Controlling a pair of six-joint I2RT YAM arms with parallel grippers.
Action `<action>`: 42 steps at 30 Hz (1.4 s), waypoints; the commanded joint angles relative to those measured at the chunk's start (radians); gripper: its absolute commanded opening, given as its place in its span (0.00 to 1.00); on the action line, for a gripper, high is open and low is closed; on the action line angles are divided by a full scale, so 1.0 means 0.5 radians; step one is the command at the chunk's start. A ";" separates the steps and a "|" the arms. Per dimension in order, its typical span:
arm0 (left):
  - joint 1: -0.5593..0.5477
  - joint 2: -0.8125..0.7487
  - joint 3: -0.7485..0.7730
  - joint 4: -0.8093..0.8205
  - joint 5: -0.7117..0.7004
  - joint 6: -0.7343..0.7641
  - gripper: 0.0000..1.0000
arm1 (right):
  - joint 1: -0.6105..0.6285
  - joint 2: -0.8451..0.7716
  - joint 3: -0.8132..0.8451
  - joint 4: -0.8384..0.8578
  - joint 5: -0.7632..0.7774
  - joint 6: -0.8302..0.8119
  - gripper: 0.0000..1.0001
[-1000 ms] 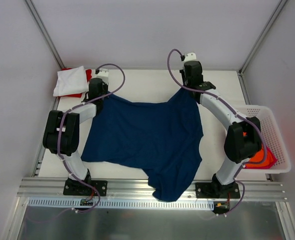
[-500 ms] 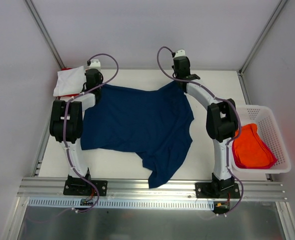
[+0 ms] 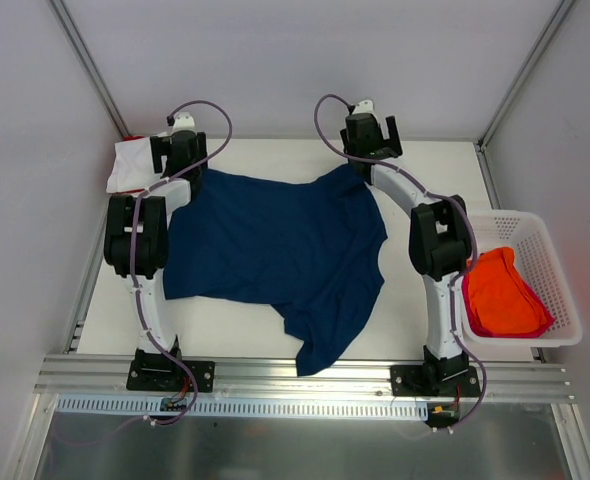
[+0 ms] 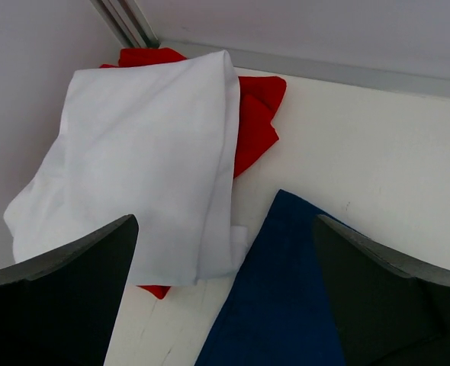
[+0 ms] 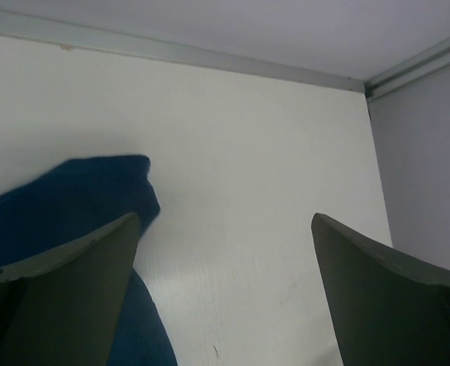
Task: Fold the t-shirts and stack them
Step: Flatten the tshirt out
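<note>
The navy t-shirt lies spread on the table, with its lower part bunched toward the front edge. My left gripper hovers open over its far left corner, holding nothing. A folded white t-shirt rests on a red t-shirt in the far left corner, just beyond the left gripper. My right gripper is open above the bare table at the shirt's far right corner. In the right wrist view the gripper has nothing between its fingers.
A white lattice basket stands at the right edge of the table and holds an orange t-shirt over a magenta one. The back wall and the corner posts stand close behind both grippers.
Both grippers have opened and let go of the navy t-shirt's far corners. The arms have reached farther back, and the shirt now lies flatter on the table.
</note>
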 commanded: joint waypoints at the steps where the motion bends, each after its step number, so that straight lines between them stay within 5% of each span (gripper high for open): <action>1: -0.032 -0.349 -0.017 0.015 -0.002 -0.018 0.99 | -0.008 -0.476 -0.104 -0.104 0.136 0.143 0.99; 5: -0.085 -0.646 -0.179 -0.267 0.026 -0.193 0.99 | 0.010 -0.885 -0.316 -0.501 -0.026 0.575 0.99; 10: -0.210 -1.208 -0.630 -0.534 0.050 -0.414 0.99 | 0.207 -1.388 -0.882 -0.737 0.132 0.895 1.00; 17: -0.250 -1.481 -0.658 -1.626 0.369 -0.690 0.99 | 0.525 -2.032 -1.549 -1.062 0.130 1.684 1.00; 23: -0.287 -1.972 -1.106 -1.679 0.314 -1.033 0.99 | 0.829 -2.202 -1.926 -1.495 0.289 2.404 0.99; 29: -0.339 -2.282 -1.351 -1.670 0.268 -1.245 0.97 | 1.239 -2.524 -2.402 -1.314 0.182 2.896 0.99; 33: -0.422 -2.383 -1.431 -1.667 0.213 -1.273 0.95 | 1.712 -2.399 -2.257 -1.549 0.399 3.187 0.99; 38: -0.560 -2.561 -1.545 -1.670 0.213 -1.331 0.94 | 2.265 -1.678 -1.649 -2.123 0.562 3.436 0.99; 42: -0.582 -2.647 -1.628 -1.667 0.222 -1.331 0.94 | 2.471 -1.340 -1.351 -2.069 0.470 3.451 0.99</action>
